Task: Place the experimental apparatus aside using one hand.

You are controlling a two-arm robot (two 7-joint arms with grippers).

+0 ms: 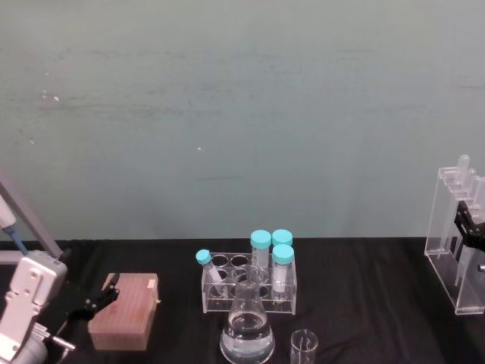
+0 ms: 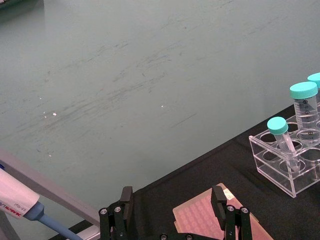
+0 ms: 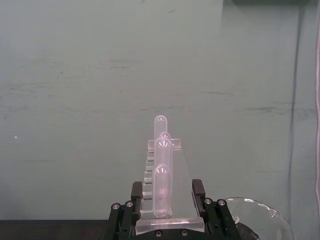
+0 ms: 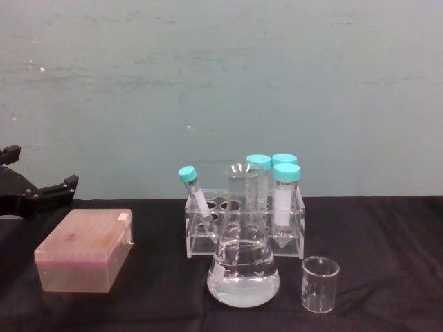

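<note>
The tall acrylic stand (image 1: 447, 250) with long clear test tubes (image 3: 162, 175) is at the table's far right. My right gripper (image 3: 167, 202) is shut on it, one black finger on each side of its upper part, and shows in the head view as my right gripper (image 1: 471, 227). The conical flask (image 4: 243, 266) with clear liquid stands front centre, and the small beaker (image 4: 320, 283) is just right of it. My left gripper (image 1: 95, 299) hangs open at the left beside a pink box, holding nothing.
A pink tip box (image 4: 84, 250) lies at the left. A clear rack (image 4: 243, 232) of teal-capped tubes stands behind the flask. A pipette (image 2: 20, 202) hangs near the left arm. A round glass dish (image 3: 260, 220) sits beside the stand.
</note>
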